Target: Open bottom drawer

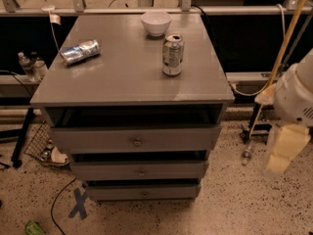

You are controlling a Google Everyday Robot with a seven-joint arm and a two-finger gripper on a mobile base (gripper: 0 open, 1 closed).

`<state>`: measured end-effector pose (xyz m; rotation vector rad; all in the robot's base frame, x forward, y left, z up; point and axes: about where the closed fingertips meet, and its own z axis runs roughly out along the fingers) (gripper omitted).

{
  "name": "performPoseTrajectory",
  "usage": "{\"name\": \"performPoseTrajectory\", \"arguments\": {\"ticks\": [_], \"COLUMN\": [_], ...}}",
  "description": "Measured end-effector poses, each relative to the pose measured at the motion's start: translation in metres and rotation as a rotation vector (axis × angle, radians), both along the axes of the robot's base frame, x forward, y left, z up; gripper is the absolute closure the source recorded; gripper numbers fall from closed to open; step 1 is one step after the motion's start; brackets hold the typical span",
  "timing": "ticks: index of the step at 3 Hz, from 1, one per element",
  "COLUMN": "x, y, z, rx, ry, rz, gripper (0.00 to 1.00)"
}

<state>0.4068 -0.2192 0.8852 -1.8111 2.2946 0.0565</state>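
Clearly the approach is the step in hand: the claw (285,153) hangs at the right edge of the view, well apart from the cabinet (217,131) and about level with its upper drawers. The claw is open, though only a pale yellowish part shows below the white arm housing.

Nothing touches the bottom drawer (112,192). It sits lowest in the stack of three, close to the speckled floor (244,209), and its front looks flush or nearly so under the middle drawer (107,170). Its knob (145,195) is small, round and centred, directly below the knobs of the two drawers above.

On the tabletop (122,82) stand an upright can (172,55) and a white bowl (156,23), and a crushed can (79,52) lies on its side at the left. None of them bears on the job.

By my reading the task has hardly begun. The next move calls for the claw to travel left and well down, to face the front squarely at knob height, and to close around that one knob rather than the one above. A straight pull outward would then follow. The low position leaves little room above the floor, and a small knob is easy to miss or slip off.
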Motion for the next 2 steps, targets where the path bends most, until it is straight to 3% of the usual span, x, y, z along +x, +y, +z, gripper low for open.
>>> {"name": "performPoseTrajectory", "arguments": {"ticks": [1,2], "x": [-0.0154,-0.0155], "y": [-0.0023,-0.0019], "z": [-0.0807,-0.0827], "rx": [0.043,0.047], "ry": [0.129,0.132], "rz": [0.024,0.025], "gripper": [0.00,0.00]}}
